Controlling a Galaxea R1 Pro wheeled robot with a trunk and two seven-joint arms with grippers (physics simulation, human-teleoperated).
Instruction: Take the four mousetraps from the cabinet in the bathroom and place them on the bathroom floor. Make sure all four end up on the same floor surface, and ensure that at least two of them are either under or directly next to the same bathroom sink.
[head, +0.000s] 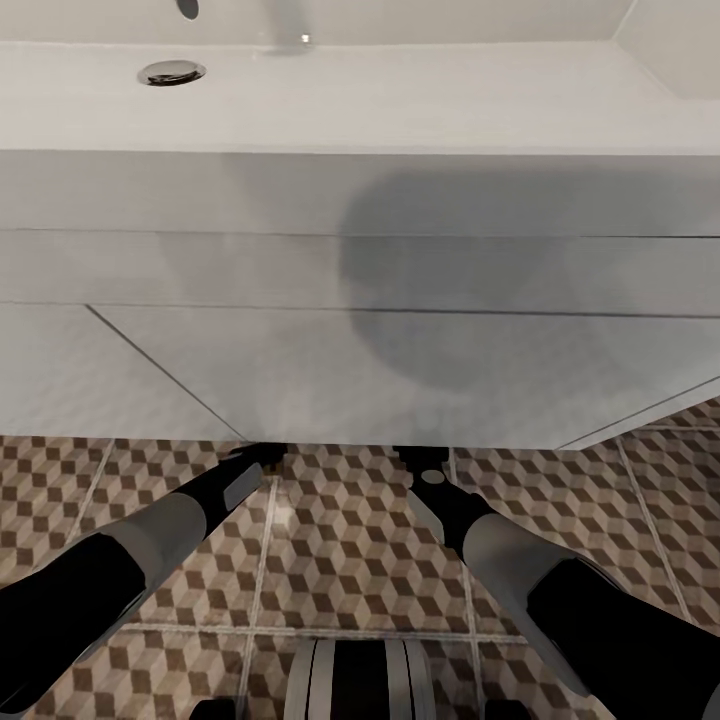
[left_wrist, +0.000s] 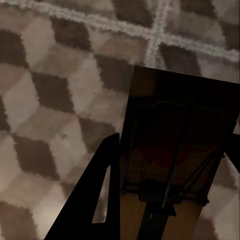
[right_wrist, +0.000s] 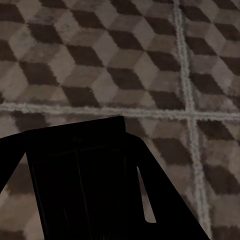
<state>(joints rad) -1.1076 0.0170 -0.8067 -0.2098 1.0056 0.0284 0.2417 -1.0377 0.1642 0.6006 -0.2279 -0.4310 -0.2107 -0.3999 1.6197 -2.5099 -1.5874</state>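
Note:
The white sink (head: 420, 100) spans the top of the head view, and both arms reach down below its front edge. My left gripper (head: 262, 456) hangs just above the cube-patterned bathroom floor (head: 340, 550). In the left wrist view this gripper (left_wrist: 175, 147) is shut on a mousetrap (left_wrist: 170, 125), a dark brown slab with wire parts. My right gripper (head: 416, 462) is also low over the tiles. In the right wrist view it (right_wrist: 75, 145) is shut on a dark flat mousetrap (right_wrist: 75, 180) in deep shadow. The cabinet is in view under the sink.
The sink's drain (head: 172, 72) sits at the back left of the basin. White panels of the vanity front (head: 300, 370) slope down to the floor right ahead of both grippers. My base (head: 360, 680) shows at the bottom edge, with tiled floor to either side.

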